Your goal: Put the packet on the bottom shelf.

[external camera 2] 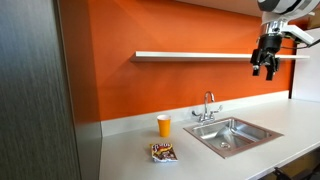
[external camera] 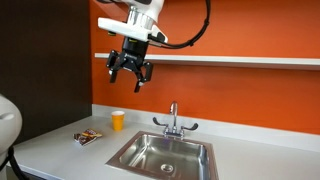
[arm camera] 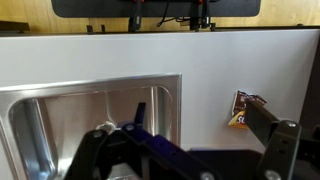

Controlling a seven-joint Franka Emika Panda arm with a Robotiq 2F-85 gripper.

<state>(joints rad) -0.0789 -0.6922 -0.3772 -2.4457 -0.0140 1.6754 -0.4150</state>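
Gripper [external camera: 131, 72] spread open, empty, high above sink [external camera: 165, 155]. Packet [external camera: 87, 137] lies flat on counter [external camera: 55, 152], near side of cup [external camera: 118, 120], not on bottom shelf [external camera: 240, 60]. I worry it slips the pinch, or I clip cup descending.

White arm [external camera: 147, 12], black cable [external camera: 204, 28], black fingers [arm camera: 272, 128].

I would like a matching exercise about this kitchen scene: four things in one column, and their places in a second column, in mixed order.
Things:
1. packet
2. cup
3. sink
4. gripper

Places:
a. up in the air, about level with the white shelf
b. lying flat on the counter
c. standing upright close to the orange wall
d. set into the counter, below the tap

Pairs: 1-b, 2-c, 3-d, 4-a.
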